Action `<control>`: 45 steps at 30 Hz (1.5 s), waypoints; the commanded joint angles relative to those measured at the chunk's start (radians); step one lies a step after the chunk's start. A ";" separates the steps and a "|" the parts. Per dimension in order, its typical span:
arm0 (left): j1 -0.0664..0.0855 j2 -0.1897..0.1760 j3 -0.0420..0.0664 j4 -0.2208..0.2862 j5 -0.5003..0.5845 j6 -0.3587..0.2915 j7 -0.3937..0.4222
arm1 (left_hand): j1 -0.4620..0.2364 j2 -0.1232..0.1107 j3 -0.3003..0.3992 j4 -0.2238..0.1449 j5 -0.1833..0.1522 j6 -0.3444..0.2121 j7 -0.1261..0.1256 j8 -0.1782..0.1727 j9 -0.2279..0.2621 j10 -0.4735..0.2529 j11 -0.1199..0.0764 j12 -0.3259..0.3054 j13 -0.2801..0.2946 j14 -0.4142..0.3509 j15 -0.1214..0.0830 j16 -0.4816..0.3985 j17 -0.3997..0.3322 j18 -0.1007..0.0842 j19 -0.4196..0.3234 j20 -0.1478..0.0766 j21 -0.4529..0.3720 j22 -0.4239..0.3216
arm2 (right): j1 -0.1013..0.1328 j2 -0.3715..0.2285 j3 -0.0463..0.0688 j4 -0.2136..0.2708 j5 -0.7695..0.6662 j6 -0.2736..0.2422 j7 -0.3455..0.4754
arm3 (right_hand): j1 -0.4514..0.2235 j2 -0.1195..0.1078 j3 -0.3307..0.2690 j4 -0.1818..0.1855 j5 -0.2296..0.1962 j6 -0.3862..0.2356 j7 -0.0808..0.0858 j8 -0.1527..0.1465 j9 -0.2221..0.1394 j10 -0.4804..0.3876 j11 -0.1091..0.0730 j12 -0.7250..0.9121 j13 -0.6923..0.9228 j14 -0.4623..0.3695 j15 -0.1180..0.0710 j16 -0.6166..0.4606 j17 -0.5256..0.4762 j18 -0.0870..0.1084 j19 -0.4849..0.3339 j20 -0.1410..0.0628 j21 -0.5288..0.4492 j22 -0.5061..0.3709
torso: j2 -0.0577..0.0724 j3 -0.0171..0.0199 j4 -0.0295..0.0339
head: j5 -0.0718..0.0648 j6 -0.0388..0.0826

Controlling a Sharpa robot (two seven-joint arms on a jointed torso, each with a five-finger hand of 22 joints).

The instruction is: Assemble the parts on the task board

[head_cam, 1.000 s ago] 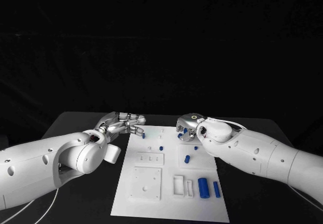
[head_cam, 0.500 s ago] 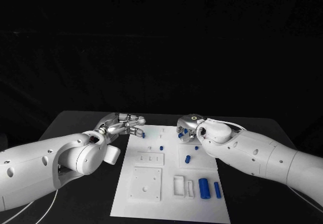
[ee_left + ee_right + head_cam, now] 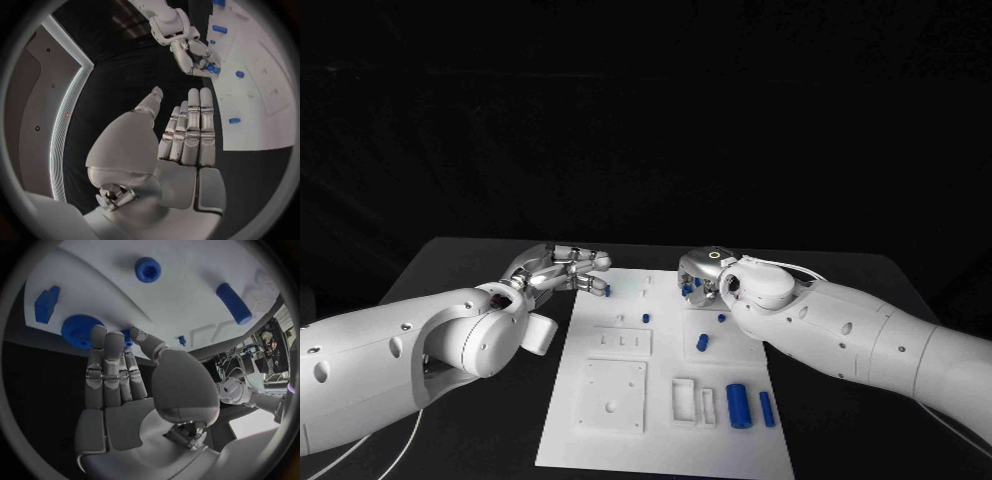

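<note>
The white task board (image 3: 625, 410) lies mid-table with several blue parts on it: a thick cylinder (image 3: 736, 403) and a thinner one (image 3: 766, 407) at the near right, and small pegs (image 3: 648, 317) (image 3: 704, 341) further back. My left hand (image 3: 567, 268) hovers by the board's far left corner beside a small blue part (image 3: 606, 290). Its fingers (image 3: 190, 127) are straight, side by side, and hold nothing. My right hand (image 3: 704, 276) is low over the board's far right area. There its thumb and a finger pinch a small blue part (image 3: 211, 67) (image 3: 127, 335), right beside a blue gear (image 3: 80, 331).
Black table (image 3: 473, 265) surrounds the board on every side. A blue block (image 3: 47, 304), a round blue peg (image 3: 148, 269) and a blue cylinder (image 3: 234, 302) stand on the board (image 3: 187, 300) ahead of the right hand. Empty recesses (image 3: 617, 392) lie at the board's near left.
My left hand has barely moved. The right hand has barely moved at the board's far right.
</note>
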 commanded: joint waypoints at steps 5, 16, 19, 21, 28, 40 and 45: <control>0.002 0.003 0.001 0.000 -0.004 0.014 0.006 | 0.003 -0.011 0.000 0.003 0.000 -0.007 0.000 -0.002 0.001 -0.008 -0.002 -0.001 0.001 0.004 -0.001 0.007 0.001 0.008 -0.002 0.002 0.005 -0.002 | -0.002 0.001 -0.001 0.004 0.017 -0.006 -0.003 | -0.018 0.033 -0.009 0.025 -0.014 0.031 -0.010 0.003 0.004 0.033 -0.012 0.005 0.002 0.002 -0.014 0.006 0.006 -0.017 0.003 -0.027 0.001 0.016 | 0.003 -0.0010 0.0004 | -0.001 0.001; 0.002 0.005 0.001 -0.005 -0.006 0.019 0.001 | 0.021 -0.006 0.004 -0.013 0.005 -0.006 0.001 -0.001 0.001 -0.008 -0.002 -0.001 0.001 0.003 -0.003 0.008 0.001 0.009 -0.003 0.000 0.011 -0.001 | -0.002 -0.007 0.000 0.025 0.032 -0.141 -0.063 | 0.005 0.047 0.014 0.012 -0.046 0.087 -0.023 0.004 0.018 0.098 -0.034 0.005 0.003 -0.001 -0.036 0.004 0.013 -0.094 0.002 -0.106 0.011 0.021 | 0.007 -0.0025 0.0026 | 0.001 0.006; 0.002 0.005 0.001 -0.005 -0.009 0.022 0.000 | 0.024 -0.002 0.002 -0.025 0.006 -0.006 0.002 -0.002 0.001 -0.008 -0.002 -0.001 0.001 0.003 -0.003 0.008 0.000 0.009 -0.007 -0.001 0.018 0.003 | -0.002 -0.008 0.002 0.036 0.030 -0.179 -0.083 | 0.009 0.046 0.011 0.013 -0.047 0.091 -0.024 0.004 0.016 0.101 -0.035 0.006 0.003 0.000 -0.037 0.002 0.014 -0.099 0.002 -0.111 0.013 0.021 | 0.007 -0.0031 0.0025 | 0.002 0.008; 0.002 0.006 0.001 -0.006 -0.010 0.022 0.000 | 0.024 -0.002 0.002 -0.026 0.005 -0.006 0.001 -0.002 0.001 -0.008 -0.002 -0.001 0.001 0.003 -0.003 0.007 0.000 0.009 -0.008 -0.001 0.019 0.003 | -0.002 -0.004 0.004 0.040 0.029 -0.199 -0.093 | 0.010 0.044 0.011 0.015 -0.048 0.094 -0.024 0.004 0.013 0.101 -0.035 0.005 0.002 0.000 -0.038 0.001 0.014 -0.102 0.001 -0.113 0.013 0.021 | 0.008 -0.0026 0.0022 | 0.004 0.009; 0.002 0.005 0.001 -0.006 -0.018 0.021 0.000 | 0.038 -0.007 -0.005 -0.049 -0.001 -0.006 0.001 -0.002 0.001 -0.006 -0.002 -0.001 0.001 0.002 -0.003 0.006 -0.002 0.010 -0.017 -0.001 0.033 0.009 | -0.002 0.026 0.013 0.035 0.026 -0.259 -0.115 | 0.015 0.045 0.006 0.017 -0.049 0.096 -0.025 0.004 0.007 0.100 -0.035 0.006 0.002 0.001 -0.038 -0.003 0.015 -0.106 -0.001 -0.117 0.015 0.021 | 0.009 -0.0022 0.0008 | 0.006 0.009; 0.002 0.015 0.001 -0.012 -0.021 0.028 0.001 | 0.033 -0.010 -0.010 -0.047 -0.001 -0.007 0.001 -0.001 0.001 -0.007 -0.002 -0.001 0.001 0.002 -0.003 0.005 -0.002 0.010 -0.021 0.000 0.036 0.009 | -0.009 0.111 0.021 -0.022 0.014 -0.254 -0.124 | 0.016 0.044 0.005 0.018 -0.049 0.095 -0.024 0.003 0.004 0.097 -0.035 0.005 0.002 0.002 -0.038 -0.006 0.017 -0.108 -0.003 -0.119 0.017 0.021 | 0.012 -0.0022 0.0059 | 0.008 0.015; 0.002 0.019 0.001 -0.015 -0.022 0.029 0.000 | 0.032 -0.009 -0.011 -0.045 -0.001 -0.008 0.001 -0.002 0.001 -0.007 -0.002 -0.001 0.001 0.002 -0.002 0.005 -0.002 0.010 -0.021 0.000 0.037 0.009 | -0.018 0.134 0.021 -0.044 0.010 -0.237 -0.122 | 0.019 0.045 0.003 0.016 -0.049 0.094 -0.024 0.004 0.004 0.096 -0.034 0.005 0.002 0.002 -0.038 -0.009 0.018 -0.108 -0.005 -0.119 0.017 0.020 | 0.013 -0.0024 0.0083 | 0.010 0.016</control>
